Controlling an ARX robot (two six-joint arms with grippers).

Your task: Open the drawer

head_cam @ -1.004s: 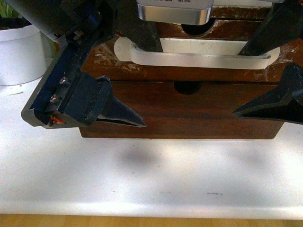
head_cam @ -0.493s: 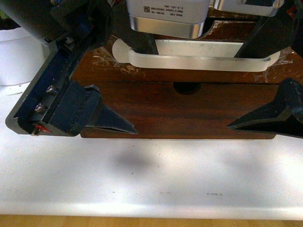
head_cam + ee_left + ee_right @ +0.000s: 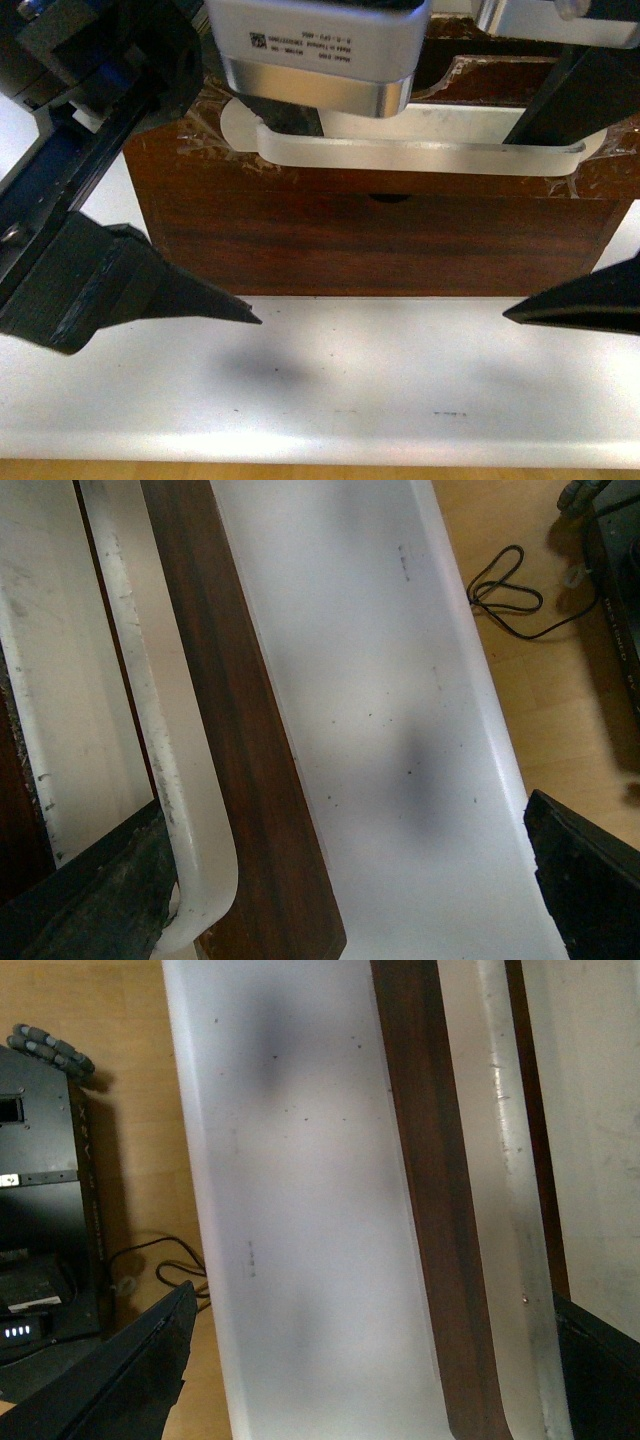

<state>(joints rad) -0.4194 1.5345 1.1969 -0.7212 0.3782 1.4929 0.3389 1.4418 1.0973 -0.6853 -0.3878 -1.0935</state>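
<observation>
The dark brown drawer (image 3: 400,170) with the long white handle (image 3: 420,153) sits at the top of the wooden box, above a plain drawer front (image 3: 380,245). My left gripper (image 3: 275,225) is open; one finger is tucked behind the handle's left end and the other finger (image 3: 150,290) hangs in front over the table. My right gripper (image 3: 515,225) is open in the same way at the handle's right end. The left wrist view shows the handle (image 3: 160,760) beside the wood edge (image 3: 240,730), and the right wrist view shows the handle (image 3: 510,1210) too.
The box stands on a white table (image 3: 330,390) whose front edge runs along the bottom of the front view. The wrist views show wooden floor below, with a black cable (image 3: 510,590) and black equipment (image 3: 40,1190).
Both grippers have drawn back toward me. The handled drawer has come with them and now overhangs most of the lower front's notch.
</observation>
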